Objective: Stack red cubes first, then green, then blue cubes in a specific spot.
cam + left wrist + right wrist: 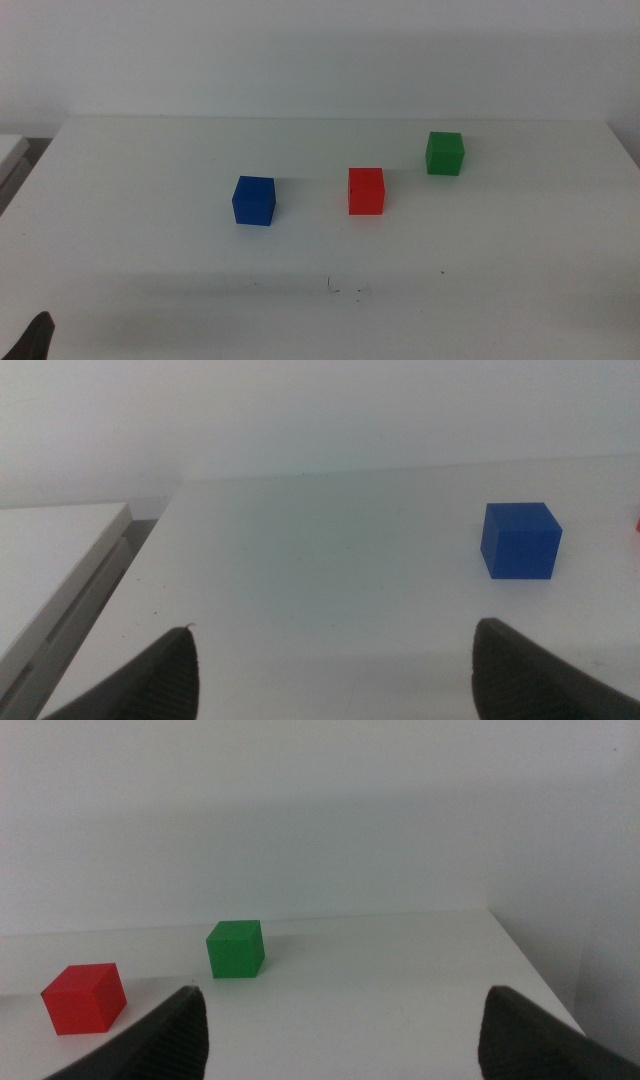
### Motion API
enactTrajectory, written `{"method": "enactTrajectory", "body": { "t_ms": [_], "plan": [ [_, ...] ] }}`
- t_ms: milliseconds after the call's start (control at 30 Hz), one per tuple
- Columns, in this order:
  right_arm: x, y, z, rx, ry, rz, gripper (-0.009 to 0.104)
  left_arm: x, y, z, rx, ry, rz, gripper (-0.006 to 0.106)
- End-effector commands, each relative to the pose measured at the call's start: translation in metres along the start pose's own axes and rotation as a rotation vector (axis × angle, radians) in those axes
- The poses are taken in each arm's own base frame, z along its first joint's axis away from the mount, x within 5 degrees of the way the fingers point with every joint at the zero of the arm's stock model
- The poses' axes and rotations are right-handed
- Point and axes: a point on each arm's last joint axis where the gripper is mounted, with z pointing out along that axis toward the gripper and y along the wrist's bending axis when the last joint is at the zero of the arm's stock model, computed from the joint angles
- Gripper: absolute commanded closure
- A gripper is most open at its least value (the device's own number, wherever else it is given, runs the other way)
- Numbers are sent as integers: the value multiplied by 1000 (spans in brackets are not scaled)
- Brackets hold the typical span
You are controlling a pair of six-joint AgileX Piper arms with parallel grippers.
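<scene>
Waiting at the table's near edge, the left gripper [330, 670] is holding its jaws spread wide and empty; only a dark tip is showing at the middle view's bottom left corner. The right gripper [340, 1030] is likewise hanging released. Just beyond, the specific spot [345, 290] is lying bare on the white table [520, 260]. Farther back, the blue cube [254, 201] is sitting ahead of the left jaws, the red cube [366, 191] mid-table, and the green cube [445, 154] farthest, all well apart with nothing between.
</scene>
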Motion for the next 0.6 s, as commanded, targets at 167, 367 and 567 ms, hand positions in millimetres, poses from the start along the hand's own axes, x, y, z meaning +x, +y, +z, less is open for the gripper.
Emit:
{"method": "enactTrajectory", "body": {
  "t_ms": [167,367,567],
  "plan": [
    [-35,2,0,0,-49,48,2,-1,0,0,-1,-16,-5,7],
    [-92,7,29,26,411,63,2,-1,0,0,-1,-16,-5,7],
    [-116,9,67,48,736,60,2,-1,0,0,-1,-16,-5,7]
  ]
}}
